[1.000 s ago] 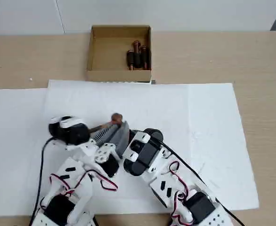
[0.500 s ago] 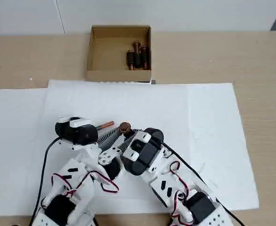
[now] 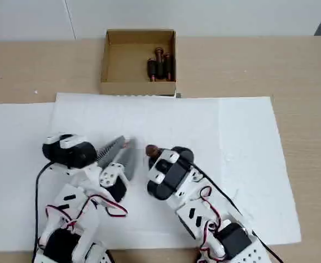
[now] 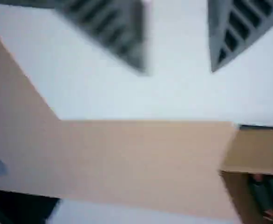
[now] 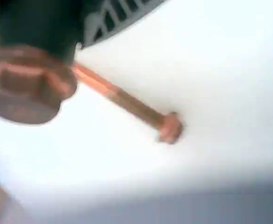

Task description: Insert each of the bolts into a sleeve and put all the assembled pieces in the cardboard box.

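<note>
The right pincer (image 3: 153, 155) is clamping a sleeve (image 5: 28, 86), its broad copper end blurred, over the middle of the white sheet (image 3: 231, 142). A thin bolt (image 5: 127, 103) is sticking out from behind it, and how it is seated is hard to make out. The left pincer (image 4: 177, 65) is hanging just beside, fingers apart and empty. Assembled pieces (image 3: 160, 64) are lying in the cardboard box (image 3: 140, 87) near the surface's (image 3: 292, 66) far edge.

Setting: robotics lab bench. Evidence: light wood-grain table (image 3: 305, 63), white paper sheet (image 3: 242, 142) spread over it, plain white wall (image 3: 204, 16) behind, left arm (image 3: 75, 200) and right arm (image 3: 196, 211) with exposed servo wiring
</note>
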Action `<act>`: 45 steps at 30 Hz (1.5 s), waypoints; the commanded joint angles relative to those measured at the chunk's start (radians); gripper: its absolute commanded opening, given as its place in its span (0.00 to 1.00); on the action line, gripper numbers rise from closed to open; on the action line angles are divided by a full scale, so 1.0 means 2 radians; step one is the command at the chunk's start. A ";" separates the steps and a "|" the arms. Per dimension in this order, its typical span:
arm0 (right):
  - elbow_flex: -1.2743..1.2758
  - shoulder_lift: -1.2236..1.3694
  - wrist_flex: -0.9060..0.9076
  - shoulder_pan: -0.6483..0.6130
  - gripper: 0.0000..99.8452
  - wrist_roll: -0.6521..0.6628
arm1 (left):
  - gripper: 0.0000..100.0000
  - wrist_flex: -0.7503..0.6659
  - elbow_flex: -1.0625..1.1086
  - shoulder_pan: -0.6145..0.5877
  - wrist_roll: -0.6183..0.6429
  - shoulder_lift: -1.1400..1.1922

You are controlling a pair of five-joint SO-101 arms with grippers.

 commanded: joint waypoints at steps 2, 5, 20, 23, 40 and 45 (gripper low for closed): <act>-0.028 0.001 -0.014 0.058 0.00 -0.039 | 0.01 0.007 -0.011 -0.061 -0.063 -0.003; -0.033 0.007 0.013 0.102 0.00 -0.084 | 0.01 0.013 0.020 -0.094 -0.096 -0.004; -0.392 0.436 0.055 0.129 0.00 -0.173 | 0.01 0.034 0.133 -0.109 -0.101 -0.005; -0.474 0.532 0.040 0.129 0.00 -0.170 | 0.01 0.034 0.133 -0.109 -0.101 -0.005; -0.894 1.023 -0.090 0.129 0.00 0.068 | 0.01 0.037 0.133 -0.110 -0.101 -0.005; -1.000 1.145 -0.126 0.126 0.00 0.132 | 0.01 0.037 0.133 -0.110 -0.101 -0.005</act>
